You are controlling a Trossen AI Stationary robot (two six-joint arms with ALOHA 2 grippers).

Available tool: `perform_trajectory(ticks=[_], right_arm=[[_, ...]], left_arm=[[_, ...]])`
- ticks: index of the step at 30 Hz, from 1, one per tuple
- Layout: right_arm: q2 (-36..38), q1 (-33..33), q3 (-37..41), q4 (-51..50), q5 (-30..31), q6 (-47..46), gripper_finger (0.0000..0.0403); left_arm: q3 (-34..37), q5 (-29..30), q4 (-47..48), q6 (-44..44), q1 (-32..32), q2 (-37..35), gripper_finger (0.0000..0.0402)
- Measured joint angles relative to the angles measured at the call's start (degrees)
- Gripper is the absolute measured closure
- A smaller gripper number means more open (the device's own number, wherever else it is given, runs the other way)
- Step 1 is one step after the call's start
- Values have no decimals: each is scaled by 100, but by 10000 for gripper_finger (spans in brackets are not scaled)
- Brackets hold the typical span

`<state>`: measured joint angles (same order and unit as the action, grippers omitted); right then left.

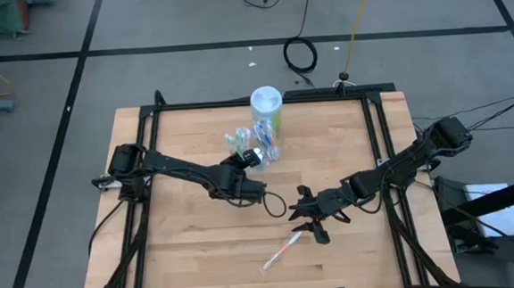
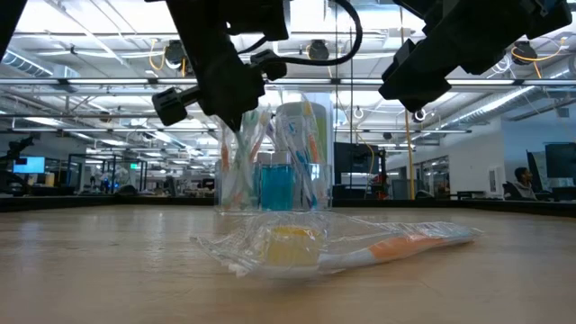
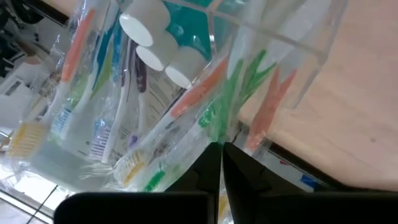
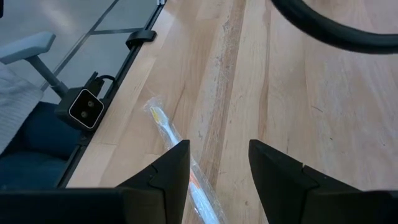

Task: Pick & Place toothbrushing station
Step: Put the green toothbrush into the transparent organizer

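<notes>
A clear plastic cup (image 1: 267, 140) stands on the table's far middle and holds several wrapped pastel toothbrushes (image 3: 93, 118) and blue tubes with white caps (image 3: 149, 31). It also shows in the low view (image 2: 274, 157). My left gripper (image 1: 255, 157) is at the cup's near-left side, shut at a green-and-orange wrapped toothbrush (image 3: 211, 99). One more wrapped toothbrush (image 1: 281, 250), white with orange and yellow bristles, lies flat on the table near the front edge. My right gripper (image 1: 312, 223) hovers open just to its far right, touching nothing; the toothbrush lies beside its fingers (image 4: 177, 140). My left gripper has its two fingers shut together on the clear wrapper (image 3: 214, 134) of a toothbrush that stands among the others in the cup. Its fingertips (image 3: 211, 158) hide the exact place of contact. The toothbrush leans in the cup with the others.
A tall white-and-green canister (image 1: 266, 104) stands just behind the cup. A black frame (image 1: 152, 115) runs round the table's edges. Bare wood lies at the table's near left and far right.
</notes>
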<state>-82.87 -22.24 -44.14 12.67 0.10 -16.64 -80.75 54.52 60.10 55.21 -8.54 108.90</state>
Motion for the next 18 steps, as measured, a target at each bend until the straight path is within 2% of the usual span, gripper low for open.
perform_trajectory(ticks=[5, 9, 14, 18], right_arm=[[0, 0, 0, 0, 0, 129, 247], [0, 0, 0, 0, 0, 129, 247], [0, 0, 0, 0, 0, 129, 247], [0, 0, 0, 0, 0, 129, 247]], left_arm=[[0, -54, -34, -333, 0, 0, 363], [0, -106, -32, -719, 0, 0, 319], [0, -696, -33, -983, -26, 0, 258], [-2, -714, -37, -1041, -132, 0, 222]])
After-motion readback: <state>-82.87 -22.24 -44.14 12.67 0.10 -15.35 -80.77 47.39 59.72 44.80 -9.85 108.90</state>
